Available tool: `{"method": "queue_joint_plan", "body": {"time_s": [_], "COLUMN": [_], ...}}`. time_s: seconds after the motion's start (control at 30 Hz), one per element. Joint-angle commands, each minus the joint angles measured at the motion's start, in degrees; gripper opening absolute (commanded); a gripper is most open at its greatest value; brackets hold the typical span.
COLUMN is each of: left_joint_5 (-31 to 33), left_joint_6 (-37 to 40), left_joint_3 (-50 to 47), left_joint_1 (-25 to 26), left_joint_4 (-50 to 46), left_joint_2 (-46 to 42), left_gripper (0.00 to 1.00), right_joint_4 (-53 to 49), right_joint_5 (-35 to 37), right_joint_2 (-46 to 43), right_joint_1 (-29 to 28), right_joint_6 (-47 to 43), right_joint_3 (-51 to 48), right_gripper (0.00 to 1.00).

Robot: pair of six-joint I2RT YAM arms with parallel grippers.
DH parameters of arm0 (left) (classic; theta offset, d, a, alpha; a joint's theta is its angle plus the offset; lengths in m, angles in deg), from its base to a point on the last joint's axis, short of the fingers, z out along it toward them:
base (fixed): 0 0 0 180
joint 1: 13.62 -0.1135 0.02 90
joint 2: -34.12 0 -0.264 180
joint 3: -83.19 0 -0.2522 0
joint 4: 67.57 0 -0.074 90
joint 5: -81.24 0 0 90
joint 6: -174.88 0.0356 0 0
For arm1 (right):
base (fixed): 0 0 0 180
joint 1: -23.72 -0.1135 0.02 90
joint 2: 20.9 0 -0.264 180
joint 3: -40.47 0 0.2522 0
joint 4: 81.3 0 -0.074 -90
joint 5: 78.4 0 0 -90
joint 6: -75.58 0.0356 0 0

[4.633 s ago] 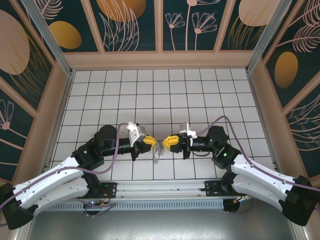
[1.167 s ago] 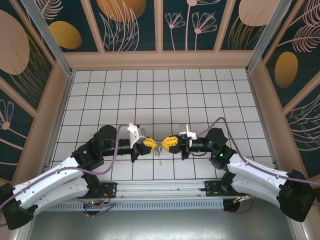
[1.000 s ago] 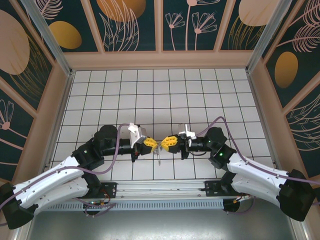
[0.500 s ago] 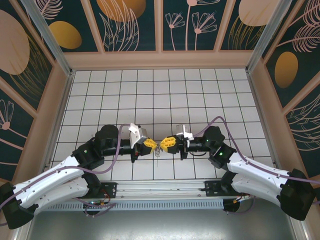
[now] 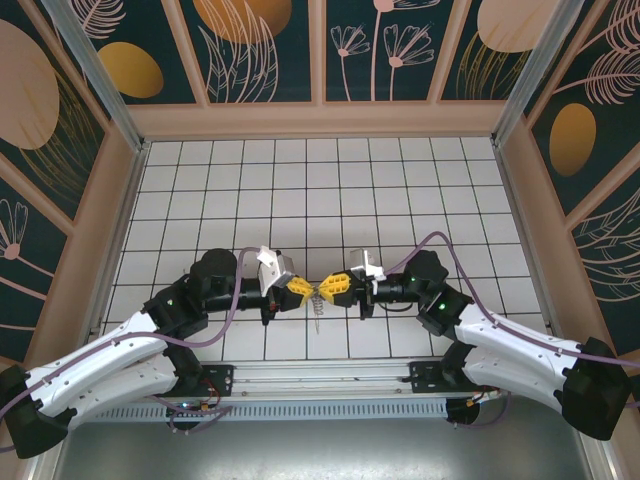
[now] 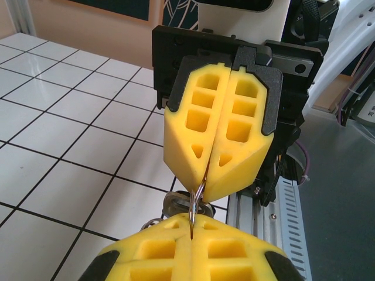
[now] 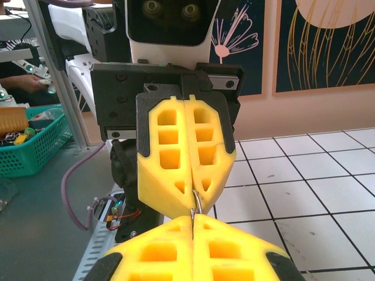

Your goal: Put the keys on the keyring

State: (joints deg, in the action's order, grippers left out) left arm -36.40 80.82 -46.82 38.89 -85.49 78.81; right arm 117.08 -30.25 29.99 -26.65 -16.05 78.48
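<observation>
Both arms reach inward from the near edge, forearms low and roughly level, wrists turned so the left pincer (image 5: 306, 290) and right pincer (image 5: 330, 289) meet tip to tip above the bench (image 5: 400, 200), near its front middle. Both pincers are fully closed. A thin wire loop runs from one seam to the other, nipped in each. I take it for the keyring (image 6: 198, 190). Whether one seam instead has the loose key's small loop cannot be resolved. Pale keys (image 6: 174, 205) hang just under the tips, off the bench. Step in hand, as judged: threading at the point where the tips meet. To do it well, hold one pincer fixed as an anchor and move the other in small slides along the wire, not across it. Keep the two seams in line so the loop does not twist. Do not loosen either pinch until the other has the load, or the hanging bunch may drop.
</observation>
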Motion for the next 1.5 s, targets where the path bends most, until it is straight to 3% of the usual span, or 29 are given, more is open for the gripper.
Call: {"method": "queue_joint_plan", "body": {"time_s": [0.0,0.5,1.47], "left_joint_5": [0.2,0.2,0.4], "left_joint_6": [1.0,1.2,1.2], "left_joint_3": [2.3,2.1,3.0], "left_joint_1": [0.3,0.3,0.3], "left_joint_4": [2.2,2.1,1.2], "left_joint_2": [0.5,0.3,0.4], "left_gripper": [0.0,0.0,0.0], "right_joint_4": [0.7,4.7,3.5], "right_joint_5": [-1.0,-1.8,-3.8], "right_joint_2": [-0.9,-0.2,-1.6], "right_joint_1": [-1.6,-1.7,-1.7], "right_joint_6": [-1.8,0.1,-1.1], "right_joint_3": [2.9,3.0,4.2], "right_gripper": [0.0,0.0,0.0]}}
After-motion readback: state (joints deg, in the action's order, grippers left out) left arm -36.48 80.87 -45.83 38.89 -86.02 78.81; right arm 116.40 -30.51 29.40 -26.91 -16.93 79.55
